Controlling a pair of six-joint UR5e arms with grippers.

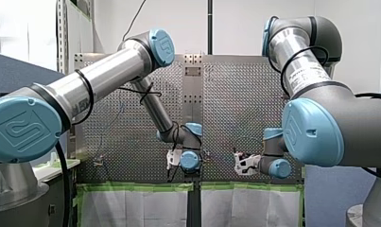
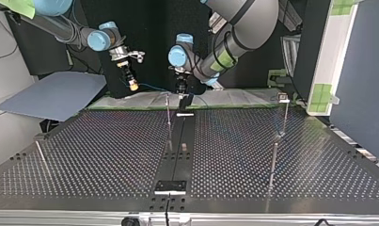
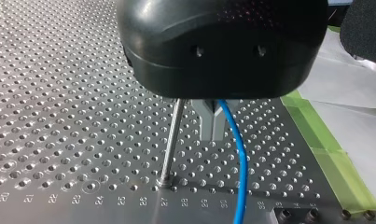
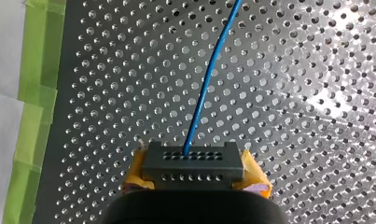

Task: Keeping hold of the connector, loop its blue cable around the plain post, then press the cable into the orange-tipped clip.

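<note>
Yellow pads (image 4: pixel 253 179) of my right gripper (image 4: pixel 193 171) clamp the connector (image 4: pixel 192 158), its blue cable (image 4: pixel 205 88) running outward. My left gripper (image 3: pixel 214 129) holds its fingers (image 3: pixel 207 122) together beside the cable (pinch not discernible), near the plain post (image 3: pixel 172 140). Circle the post low, with gentle tension.

You are working in a robotics laboratory. You can see it from the 2 industrial arms, the left arm (image 1: pixel 108 75) and the right arm (image 1: pixel 301 71), at a perforated metal table (image 2: pixel 107 155) with printed numbers (image 3: pixel 99 199) beside its holes, thin metal posts (image 2: pixel 169 123) standing in it, green tape (image 1: pixel 131 187) along its edge over white sheets (image 1: pixel 131 208), and bare white walls (image 1: pixel 235 23).
</note>
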